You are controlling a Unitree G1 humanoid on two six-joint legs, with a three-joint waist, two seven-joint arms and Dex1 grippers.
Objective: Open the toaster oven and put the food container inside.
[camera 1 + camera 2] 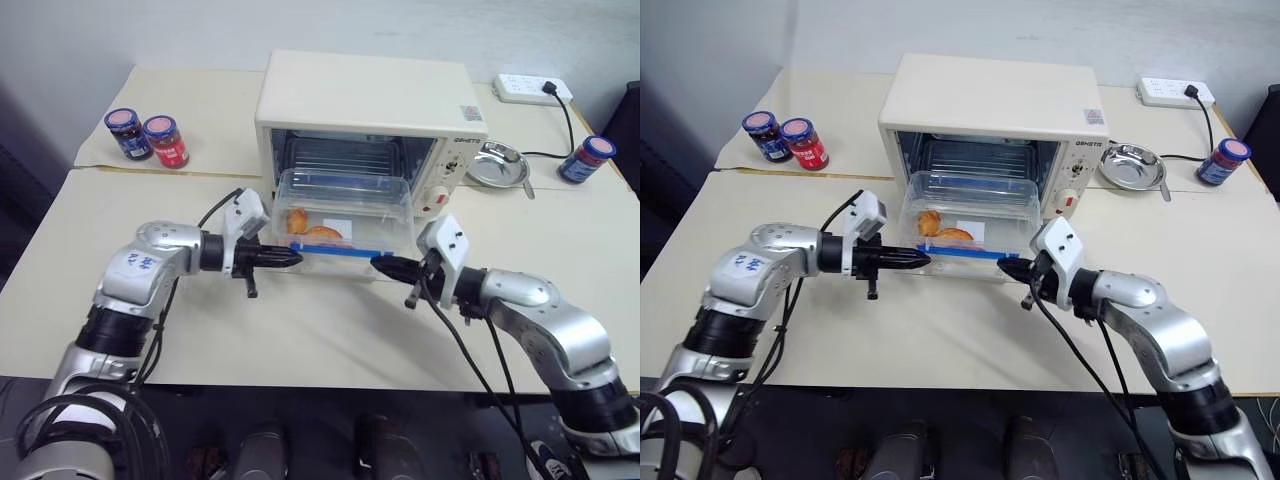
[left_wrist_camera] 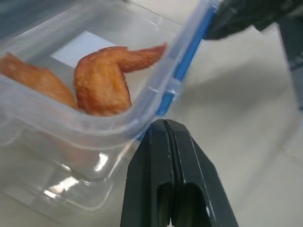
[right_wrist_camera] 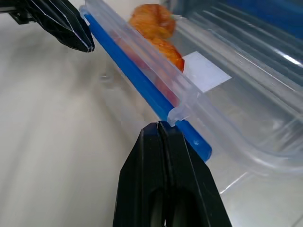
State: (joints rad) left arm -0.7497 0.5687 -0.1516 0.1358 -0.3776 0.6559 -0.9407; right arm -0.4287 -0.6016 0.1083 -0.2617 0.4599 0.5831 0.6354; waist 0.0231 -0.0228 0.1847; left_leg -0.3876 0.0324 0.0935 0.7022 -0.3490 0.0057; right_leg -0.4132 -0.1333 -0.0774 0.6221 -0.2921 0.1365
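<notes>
The cream-white toaster oven (image 1: 370, 95) stands at the back middle of the table with its door down and its wire rack showing. The clear food container (image 1: 345, 205), holding orange chicken pieces (image 2: 102, 82), sits at the oven's mouth on what looks like the lowered glass door. A blue clip bar (image 3: 142, 90) runs along its near side. My left gripper (image 1: 297, 258) is shut and empty, its tip at the container's near left corner. My right gripper (image 1: 377, 263) is shut and empty too, its tip against the right end of the blue bar.
Two jars (image 1: 146, 136) stand at the back left. A round steel dish (image 1: 497, 165) and another jar (image 1: 588, 158) sit right of the oven. A white power strip (image 1: 530, 88) with a black cable lies behind them. Bare table stretches in front of the container.
</notes>
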